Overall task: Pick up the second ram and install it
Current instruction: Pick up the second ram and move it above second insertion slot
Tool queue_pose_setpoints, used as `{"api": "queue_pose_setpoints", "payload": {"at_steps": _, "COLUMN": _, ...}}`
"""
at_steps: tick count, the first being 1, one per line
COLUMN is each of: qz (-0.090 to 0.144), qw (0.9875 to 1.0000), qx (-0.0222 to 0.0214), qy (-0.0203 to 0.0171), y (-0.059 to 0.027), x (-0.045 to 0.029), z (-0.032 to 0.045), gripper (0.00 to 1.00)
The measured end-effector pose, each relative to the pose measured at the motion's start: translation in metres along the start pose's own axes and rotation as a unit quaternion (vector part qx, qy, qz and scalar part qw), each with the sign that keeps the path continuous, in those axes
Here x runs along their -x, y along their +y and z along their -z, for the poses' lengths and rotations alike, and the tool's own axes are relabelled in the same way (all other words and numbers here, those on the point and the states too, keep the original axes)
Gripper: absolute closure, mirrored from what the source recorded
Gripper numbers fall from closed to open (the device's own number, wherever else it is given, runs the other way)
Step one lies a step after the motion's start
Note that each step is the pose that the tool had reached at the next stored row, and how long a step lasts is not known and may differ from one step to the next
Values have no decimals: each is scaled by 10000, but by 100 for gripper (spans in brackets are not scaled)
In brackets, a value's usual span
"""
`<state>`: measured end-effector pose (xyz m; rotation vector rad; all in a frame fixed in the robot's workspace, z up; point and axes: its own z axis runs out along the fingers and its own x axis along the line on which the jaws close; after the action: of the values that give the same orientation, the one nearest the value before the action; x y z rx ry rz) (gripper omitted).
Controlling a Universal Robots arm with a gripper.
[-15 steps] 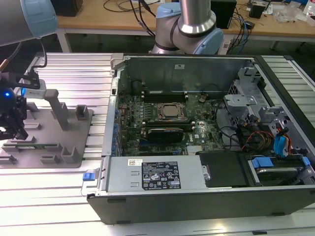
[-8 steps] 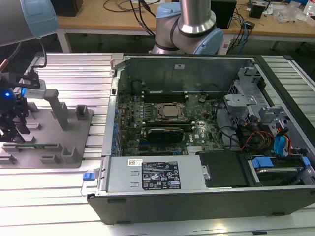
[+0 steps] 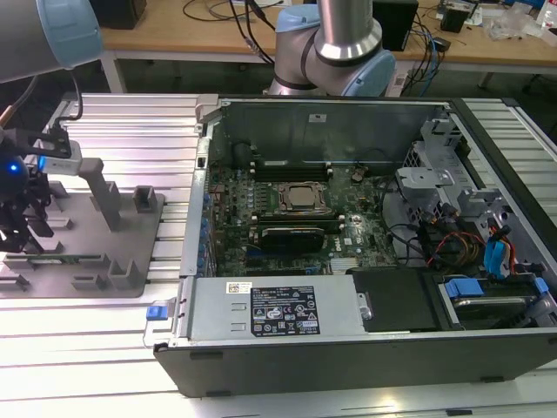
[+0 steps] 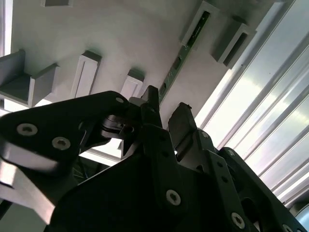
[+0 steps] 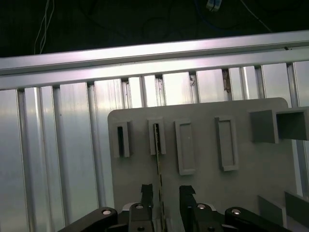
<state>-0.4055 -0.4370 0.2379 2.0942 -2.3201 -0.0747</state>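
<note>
Exterior view, from its left: gripper (image 3: 22, 213) hangs over the far-left end of the gray tray (image 3: 130, 248), low among the holders. A tall post (image 3: 109, 196) and a block (image 3: 144, 200) stand on the tray on the side toward the computer case (image 3: 348, 348). The case sits to the tray's right, well apart from the gripper, lid off, circuit board (image 3: 287, 218) exposed. Can't make out the jaws from here.

Both wrist views fill that in. The memory stick (image 5: 157, 159) stands on edge on the tray (image 5: 203, 193), one end in a holder (image 5: 156, 137) near the tray's edge, the other end running in between the fingers (image 5: 147, 193). The gripper (image 5: 166, 195) is spread, straddling the stick, not clamping it. The stick is close to one finger, with a clear gap to the other.

Second wrist view: same stick (image 4: 186, 50), dark green, leading to the fingertips of the gripper (image 4: 166, 111). Can't tell contact.

Neighbouring holders flank the stick's holder. Past the tray's edge is the ribbed aluminium table (image 5: 58, 145).
</note>
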Motion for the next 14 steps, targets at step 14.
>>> {"api": "queue_pose_setpoints", "payload": {"at_steps": 14, "qz": 165, "qw": 9999, "qx": 3, "qy": 8, "y": -4, "x": -2, "z": -102, "gripper": 66}}
